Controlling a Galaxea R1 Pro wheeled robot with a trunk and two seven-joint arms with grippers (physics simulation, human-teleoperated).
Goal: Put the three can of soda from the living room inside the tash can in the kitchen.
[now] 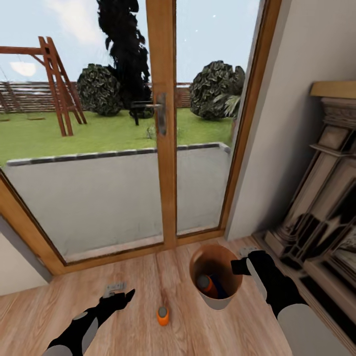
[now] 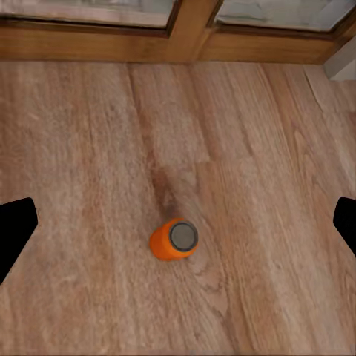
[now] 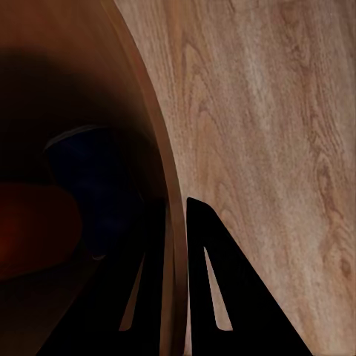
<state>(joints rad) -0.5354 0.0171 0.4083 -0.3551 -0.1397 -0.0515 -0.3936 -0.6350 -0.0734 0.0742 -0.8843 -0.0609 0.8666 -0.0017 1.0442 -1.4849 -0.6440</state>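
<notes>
Right wrist view: blue can (image 3: 89, 185) shadow-dimmed.

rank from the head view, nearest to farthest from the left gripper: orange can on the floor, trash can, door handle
1. Orange can on the floor, just right of the left gripper.
2. Trash can, further right, held by the right gripper.
3. Door handle, high on the glass door.

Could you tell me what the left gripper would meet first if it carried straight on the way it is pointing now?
Most likely the orange soda can standing on the wood floor: it sits near the middle of the left wrist view, between the open left gripper fingers. Depth is uncertain.
</notes>
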